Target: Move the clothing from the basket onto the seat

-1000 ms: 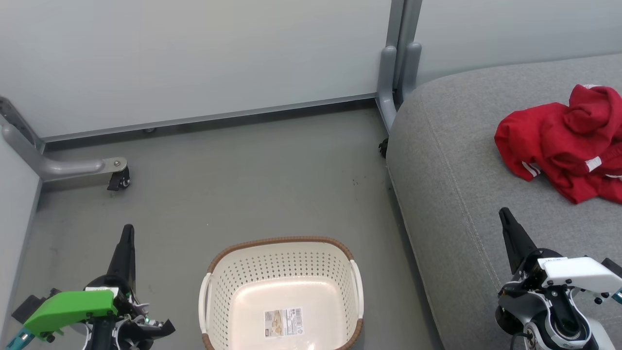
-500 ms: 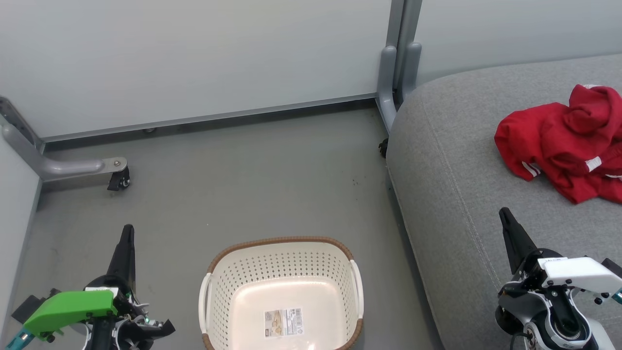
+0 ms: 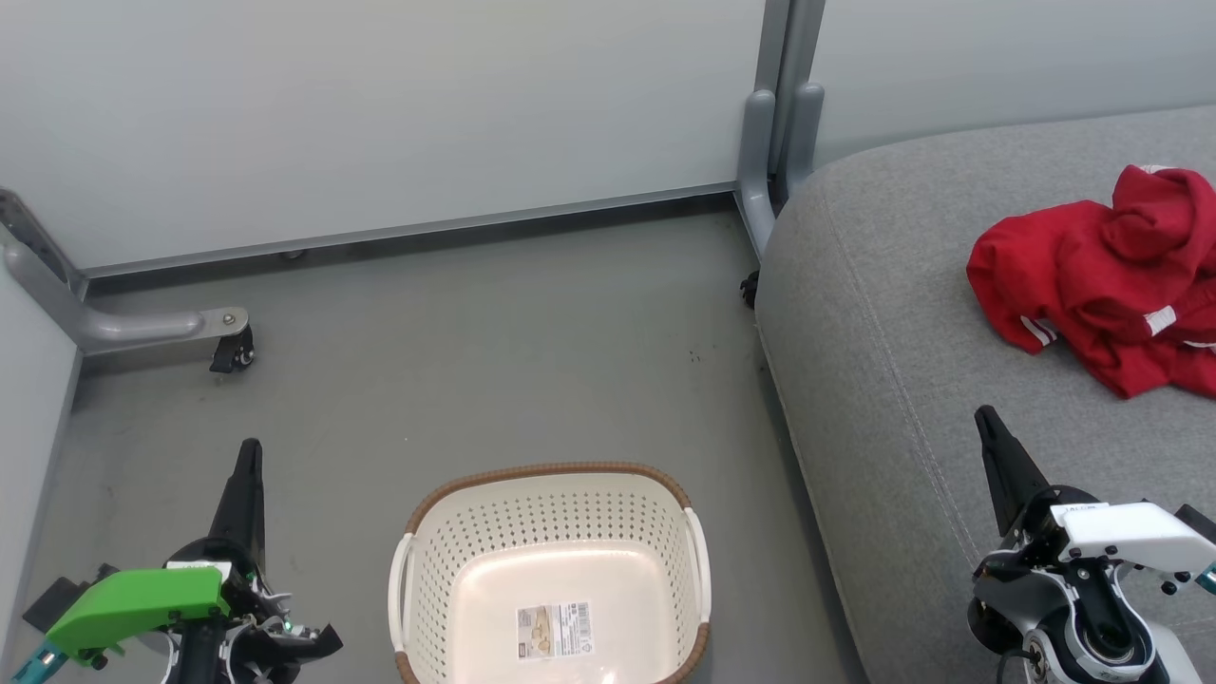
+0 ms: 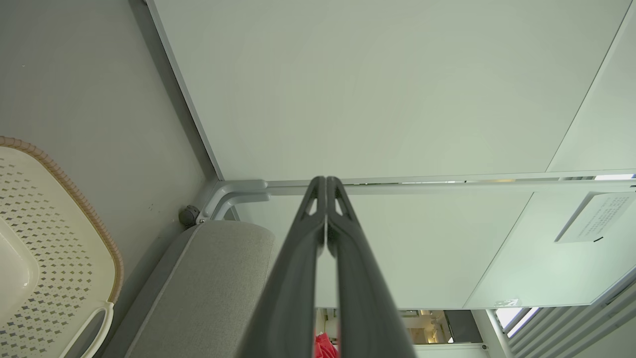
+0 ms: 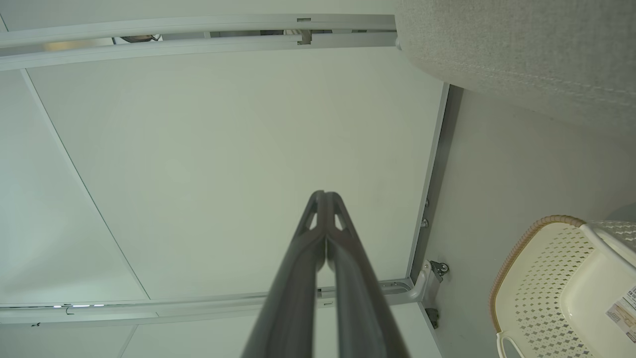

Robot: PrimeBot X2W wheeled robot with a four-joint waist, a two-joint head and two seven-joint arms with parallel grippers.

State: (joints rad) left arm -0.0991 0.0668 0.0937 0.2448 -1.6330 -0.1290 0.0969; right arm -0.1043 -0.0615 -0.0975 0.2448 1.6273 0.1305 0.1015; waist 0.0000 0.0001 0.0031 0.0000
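Robot arms frame a laundry scene on a grey floor. At near left, the green-cased left gripper points toward the far wall, its two dark fingers pressed together and empty. Just to its right, the basket sits on the floor at the near edge. It is cream-white with perforated walls, a brown woven-look rim and white side handles, and its smooth bottom shows a paper label. Farther right, beside the basket but apart from it, the seat spreads as a broad grey woven cushion with a rounded corner and stitched seams. Over its near part hangs the white-cased right gripper, its fingers likewise closed tip to tip and empty. At far right, the clothing lies on the seat in a crumpled bright red heap. Thin white stripes mark one hem, a small white patch shows lower down, and the edge of the view cuts off its right side.
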